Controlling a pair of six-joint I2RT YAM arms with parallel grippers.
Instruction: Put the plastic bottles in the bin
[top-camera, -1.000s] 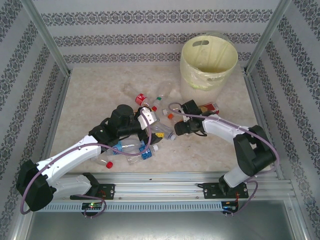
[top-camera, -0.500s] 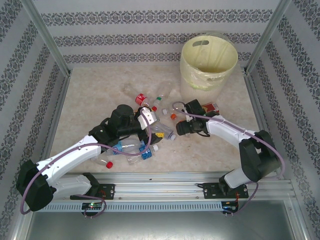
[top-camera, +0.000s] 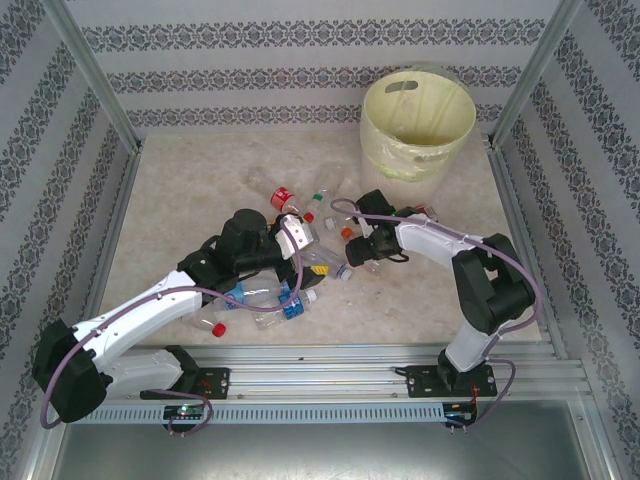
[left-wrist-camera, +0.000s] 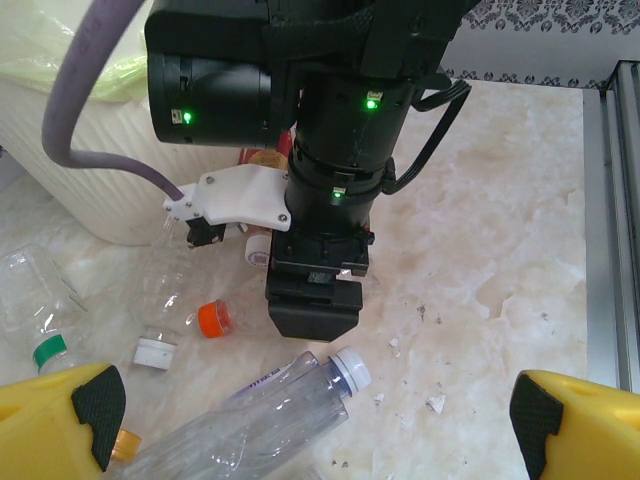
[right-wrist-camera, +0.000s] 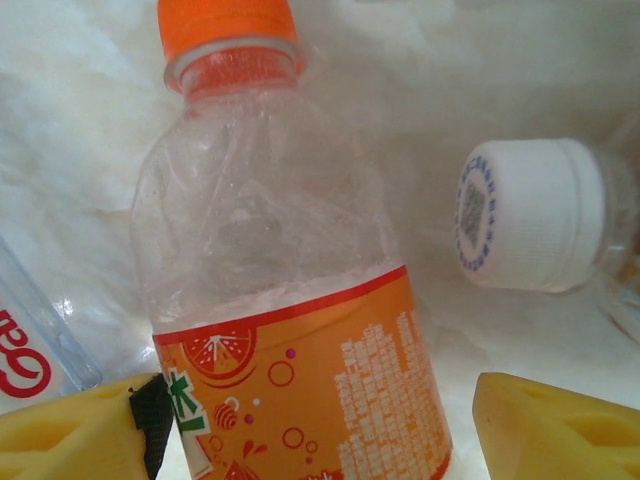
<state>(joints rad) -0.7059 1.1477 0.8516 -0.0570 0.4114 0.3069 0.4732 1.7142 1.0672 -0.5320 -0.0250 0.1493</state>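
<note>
Though base unseen, orange-label bottle (right-wrist-camera: 290, 330) between right tool (right-wrist-camera: 315, 430) pads (right-wrist-camera: 555, 430)

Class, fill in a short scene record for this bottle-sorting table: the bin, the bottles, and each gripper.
bin: pale yellow, upright, at the far right of the table
plastic bottles: lying scattered mid-table, nearer than the bin
left gripper: open wide over a white-capped clear bottle
right gripper: open, fingers either side of an orange-capped, orange-label bottle
</note>
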